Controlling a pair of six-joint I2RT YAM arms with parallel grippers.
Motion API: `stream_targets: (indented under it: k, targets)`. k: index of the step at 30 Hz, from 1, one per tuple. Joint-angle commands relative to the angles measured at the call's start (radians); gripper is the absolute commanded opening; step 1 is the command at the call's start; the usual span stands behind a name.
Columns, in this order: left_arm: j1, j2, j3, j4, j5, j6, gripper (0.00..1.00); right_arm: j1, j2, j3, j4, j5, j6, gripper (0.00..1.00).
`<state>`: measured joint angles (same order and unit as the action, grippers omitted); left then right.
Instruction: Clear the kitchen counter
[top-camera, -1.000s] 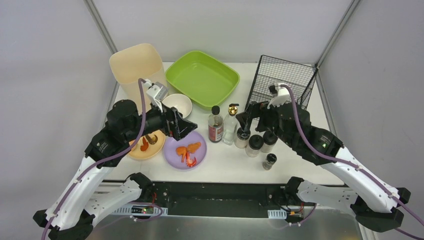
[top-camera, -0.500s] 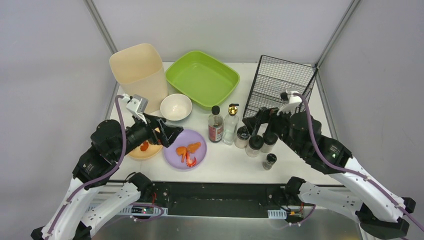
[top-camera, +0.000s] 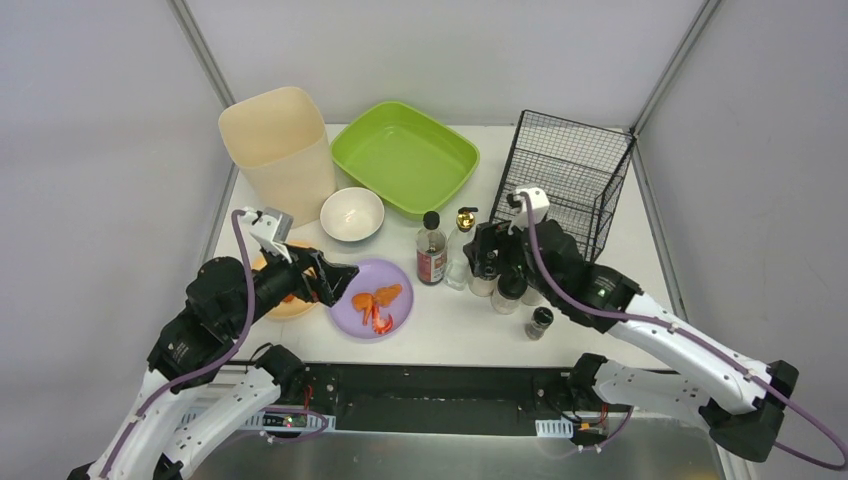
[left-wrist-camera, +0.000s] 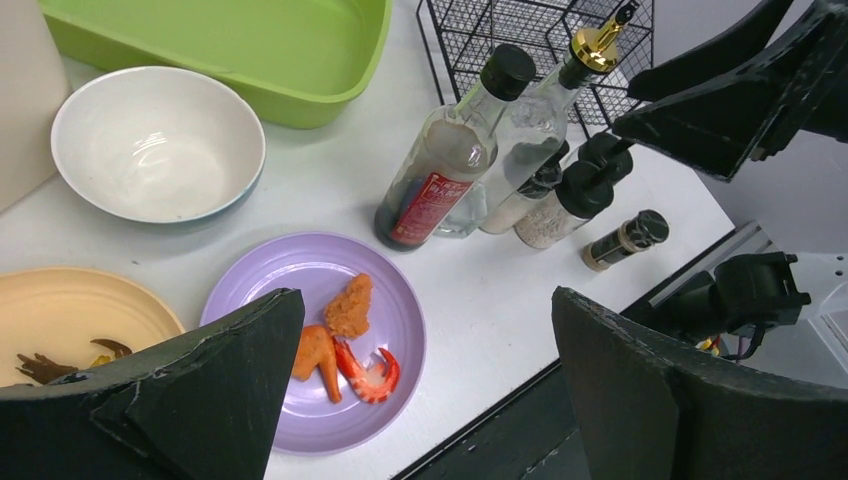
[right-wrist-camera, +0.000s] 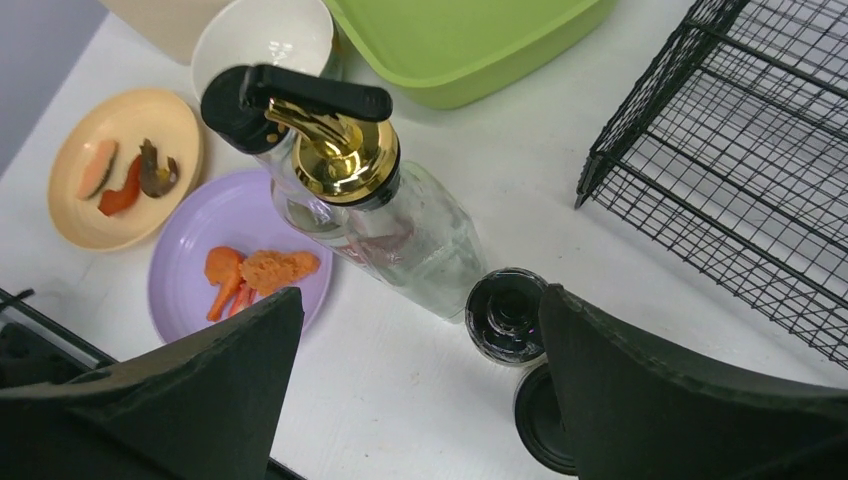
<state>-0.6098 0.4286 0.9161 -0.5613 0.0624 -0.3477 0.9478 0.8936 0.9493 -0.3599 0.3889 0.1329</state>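
As the overhead view shows, kitchen counter (top-camera: 460, 322) seemingly longest side-to-side

Plain pale grey panels (top-camera: 450, 50) closed in the back and both sides, slim grey metal posts (top-camera: 200, 52) slanted up at the two rear corners, a brushed metal ledge (top-camera: 450, 455) ran along the near edge, and soft, even light left only faint shadows.

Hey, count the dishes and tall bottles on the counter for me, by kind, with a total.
Plates: 2, the purple plate and the orange plate
Bowls: 1, the white bowl
Tall bottles: 2, the dark sauce bottle and the gold-spout bottle
Total: 5
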Motion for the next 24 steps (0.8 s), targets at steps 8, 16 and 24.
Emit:
stream_targets:
  k: [8,16,24]
  targets:
    - [-0.008,-0.006,-0.036,-0.004,0.025,0.030,1.00,0.006,0.049,-0.121,0.346,-0.078,-0.173,0.89]
    - [-0.009,-0.018,-0.047,-0.015,0.037,0.031,1.00,0.011,0.093,-0.152,0.485,-0.067,-0.254,0.82]
    - [-0.007,-0.024,-0.048,-0.017,0.036,0.032,1.00,0.014,0.124,-0.180,0.574,-0.039,-0.286,0.72]
